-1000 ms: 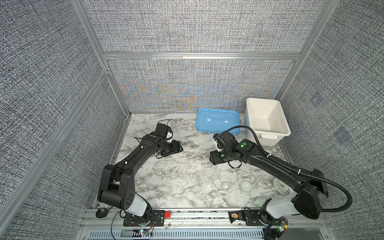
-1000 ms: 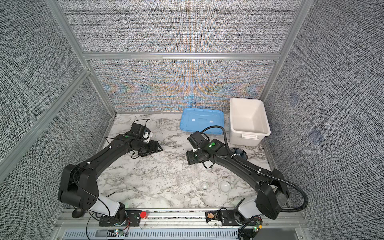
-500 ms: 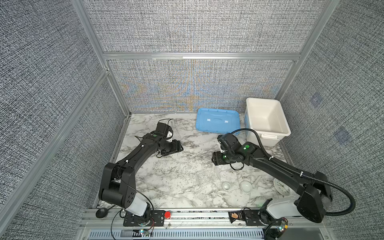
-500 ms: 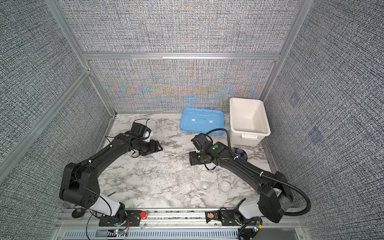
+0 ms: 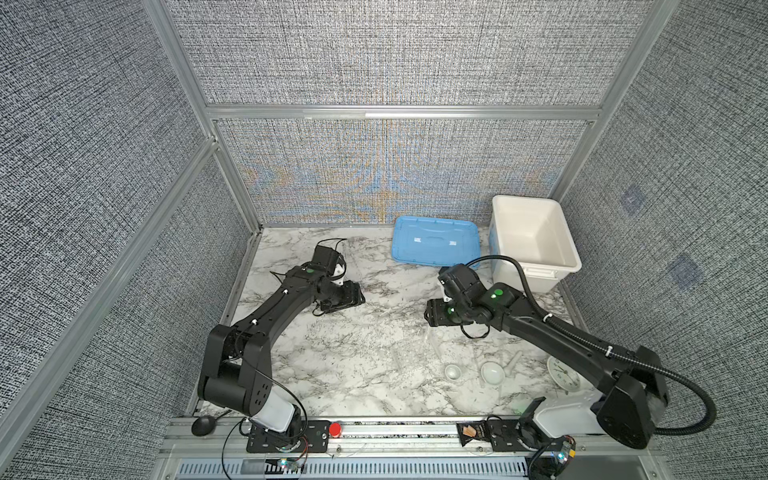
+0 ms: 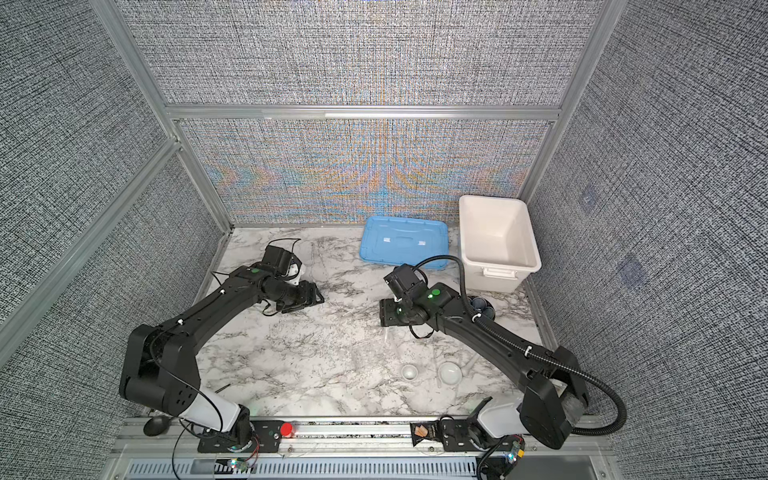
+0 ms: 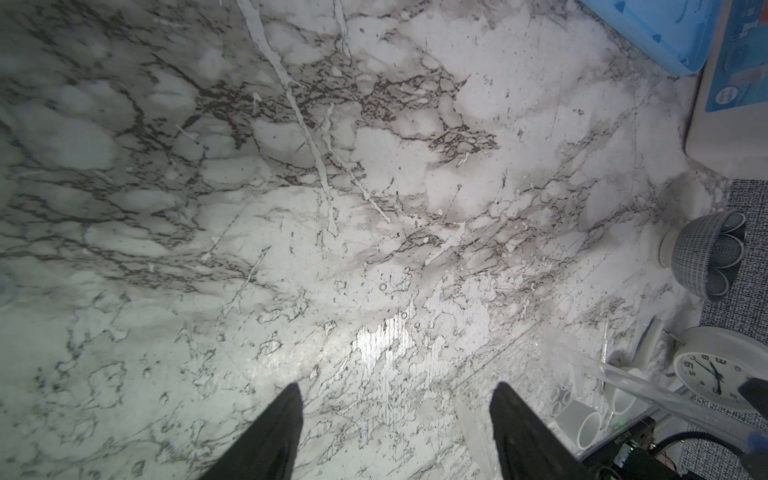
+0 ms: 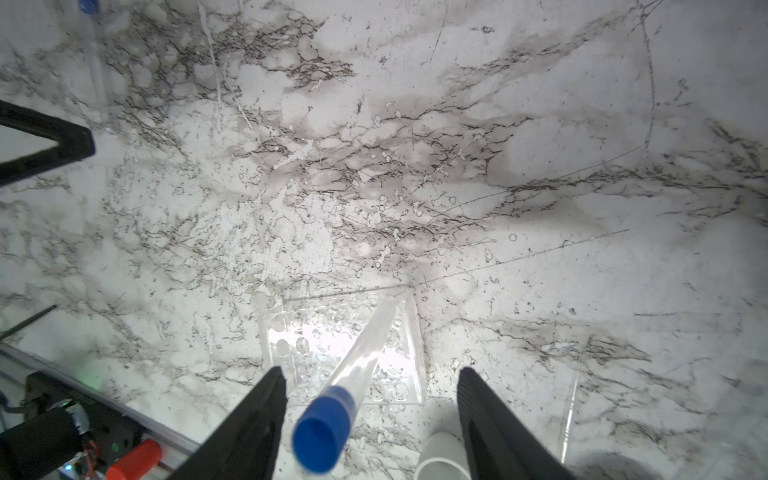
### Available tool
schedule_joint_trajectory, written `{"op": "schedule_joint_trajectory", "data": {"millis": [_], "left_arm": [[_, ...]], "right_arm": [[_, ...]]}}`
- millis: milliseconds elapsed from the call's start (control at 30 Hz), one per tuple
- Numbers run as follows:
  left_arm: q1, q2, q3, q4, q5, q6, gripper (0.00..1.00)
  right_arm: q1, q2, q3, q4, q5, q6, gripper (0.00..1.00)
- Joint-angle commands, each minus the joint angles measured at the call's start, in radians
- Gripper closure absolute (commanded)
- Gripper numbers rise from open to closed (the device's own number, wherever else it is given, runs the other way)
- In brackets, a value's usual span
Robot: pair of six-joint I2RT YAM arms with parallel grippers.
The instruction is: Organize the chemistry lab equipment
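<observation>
**Top views.**
- Marble surface [image 5: 353, 365]. White bin [image 5: 536, 268] far right, with the blue lid [image 5: 436, 245] just left of it.
- Left hand [image 5: 356, 297]: left of middle, low over bare marble.
- Right hand [image 5: 432, 318]: right of middle, pointing down. The glassware under it is too faint to make out here.
- Two white bowls [image 5: 453, 371] [image 5: 492, 372]: near right, side by side and apart.
- Pestle [image 5: 514, 360]: just right of the larger bowl.
- Clock [image 5: 563, 374]: further right, partly under the right arm. Not lab ware.

**Left wrist view.**
- Left hand [image 7: 397, 390]: fingers spread, with only bare marble between them. It carries nothing.

**Right wrist view.**
- Right hand [image 8: 370, 370]: fingers spread.
- Tube [image 8: 365, 353] with a blue cap: stands slanted between the fingers with a gap on each side. Its lower end is in the clear rack [image 8: 291, 332].
- Second tube [image 8: 96, 62]: lies flat on the surface near the left hand.

**Step in hand (judged).** The first tube looks seated in the rack and free of the grip, so this is the racking step.

**Next move calls for (judged).**
- The right hand should draw straight back along the tube's lean, so that neither finger clips the cap or drags the light rack.
- The second tube comes after that. Clear and lying flat, it needs a low pinch across its body.
</observation>
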Motion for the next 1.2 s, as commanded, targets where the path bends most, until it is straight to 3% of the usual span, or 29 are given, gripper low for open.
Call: {"op": "schedule_joint_trajectory", "data": {"millis": [0, 133, 267, 467, 667, 700, 767, 1067, 1167], "left_arm": [[0.0, -0.003, 0.032, -0.017, -0.057, 0.024, 0.27], [-0.001, -0.015, 0.079, -0.06, -0.15, 0.067, 0.27], [0.002, -0.011, 0.138, -0.117, -0.341, 0.043, 0.24], [0.036, 0.07, 0.239, -0.177, -0.591, -0.005, 0.16], [0.103, 0.198, 0.319, -0.128, -0.637, -0.024, 0.15], [0.112, 0.209, 0.313, -0.104, -0.656, -0.021, 0.14], [0.139, 0.236, 0.309, -0.052, -0.653, -0.014, 0.12], [0.252, 0.423, 0.485, -0.038, -0.553, 0.055, 0.13], [0.285, 0.524, 0.57, -0.089, -0.511, 0.089, 0.2]], "right_arm": [[0.0, -0.003, 0.046, -0.023, 0.009, 0.023, 0.31], [-0.001, -0.011, 0.103, -0.064, 0.059, 0.028, 0.31], [-0.001, -0.057, 0.107, -0.032, 0.122, 0.013, 0.3], [-0.002, -0.159, -0.026, 0.243, 0.073, -0.126, 0.31], [-0.002, -0.161, -0.021, 0.274, 0.015, -0.181, 0.26], [-0.002, -0.152, -0.006, 0.252, 0.02, -0.189, 0.22], [-0.002, -0.134, 0.032, 0.21, 0.055, -0.19, 0.01], [-0.002, -0.168, 0.003, 0.248, 0.105, -0.202, 0.01], [-0.002, -0.171, -0.001, 0.241, 0.114, -0.22, 0.01]]}}
